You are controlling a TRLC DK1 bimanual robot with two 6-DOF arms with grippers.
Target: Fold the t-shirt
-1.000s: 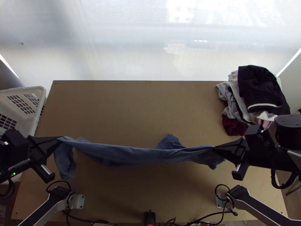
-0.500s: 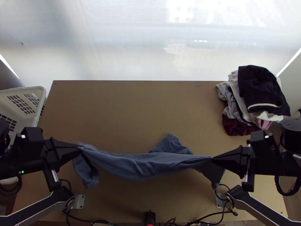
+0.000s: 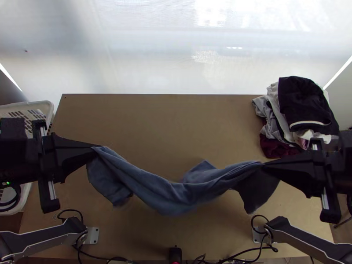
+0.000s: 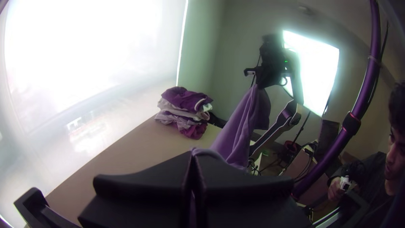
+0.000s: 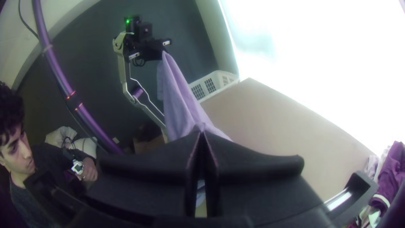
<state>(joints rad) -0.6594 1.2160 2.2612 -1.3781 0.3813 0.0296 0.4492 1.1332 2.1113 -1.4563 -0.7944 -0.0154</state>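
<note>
Blue t-shirt: slung in the air over the near half of the desk, between the two grippers; gathered into a loose band that sags in the middle, with a flap hanging near each end and another part jutting out toward the far side, right of the middle
Left gripper: fingers closed on one end of the t-shirt, the cloth showing at the tips
Right gripper: fingers closed on the other end, the cloth running away from the tips
Clothes pile: folded garments stacked at the desk's far right corner; a black one with a white band on top, grey and white ones below, dark red at the bottom
Near the pile: the right gripper's body overlaps the pile's near side in the top view
White basket: slotted walls, just beside the desk's left edge, partly hidden behind the left gripper's body
Mounting plates: one on each side of the desk's near part, beside the arms' links
Black cables: looped by the plates and strung along the near edge
Small black device: at the middle of the near edge, with a red light
Bright window covering: pale, beyond the desk's far edge
Light panel: glowing, behind the right arm in the left wrist view
Pole: slanting up beside the desk
</note>
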